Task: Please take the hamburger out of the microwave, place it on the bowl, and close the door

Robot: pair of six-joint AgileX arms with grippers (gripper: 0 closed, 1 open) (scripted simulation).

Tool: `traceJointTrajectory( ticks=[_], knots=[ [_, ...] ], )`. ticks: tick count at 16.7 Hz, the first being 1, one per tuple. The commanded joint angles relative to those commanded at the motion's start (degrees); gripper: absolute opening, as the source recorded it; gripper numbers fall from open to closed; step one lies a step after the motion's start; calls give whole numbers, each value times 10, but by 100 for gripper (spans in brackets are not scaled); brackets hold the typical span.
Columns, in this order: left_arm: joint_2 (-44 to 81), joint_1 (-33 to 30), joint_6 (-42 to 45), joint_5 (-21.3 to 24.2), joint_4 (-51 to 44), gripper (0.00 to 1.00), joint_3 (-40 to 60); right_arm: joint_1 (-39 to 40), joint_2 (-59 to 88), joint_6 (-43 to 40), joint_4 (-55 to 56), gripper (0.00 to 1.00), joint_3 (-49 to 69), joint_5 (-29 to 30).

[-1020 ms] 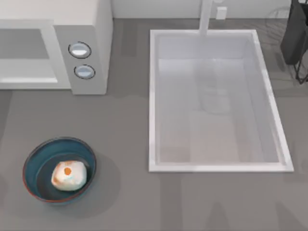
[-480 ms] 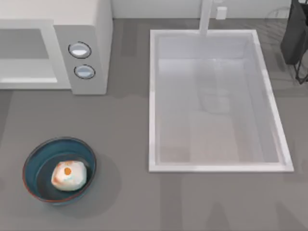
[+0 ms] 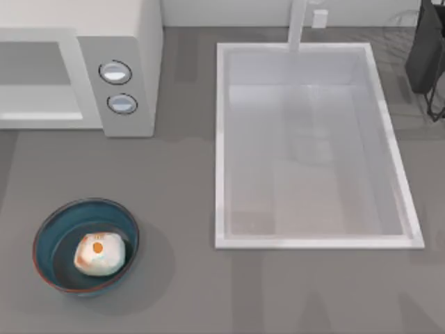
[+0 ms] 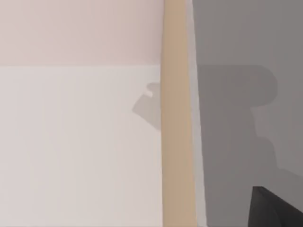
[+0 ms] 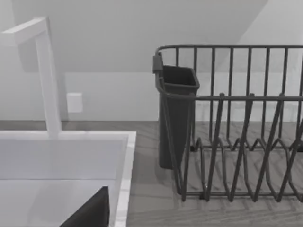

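Pale cream hamburger (image 3: pixel 100 253) sits in the glossy blue-teal bowl (image 3: pixel 49 236), lower left of the top view. White boxy microwave (image 3: pixel 142 49) upper left. Remaining: shut the door by a steady push near its tan bar handle (image 4: pixel 176 123). Jaw states: cannot tell.

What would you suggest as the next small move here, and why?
Probably closing the door: the hamburger already lies in the bowl, while the microwave cavity looks open in the top view.
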Motion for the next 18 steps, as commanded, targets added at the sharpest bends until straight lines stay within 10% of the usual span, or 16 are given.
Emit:
traceJointTrajectory(
  ticks=[18],
  knots=[
    [-182, -108, -115, -53, 100, 0, -213, 0, 0, 0, 0, 100, 0, 0]
  ],
)
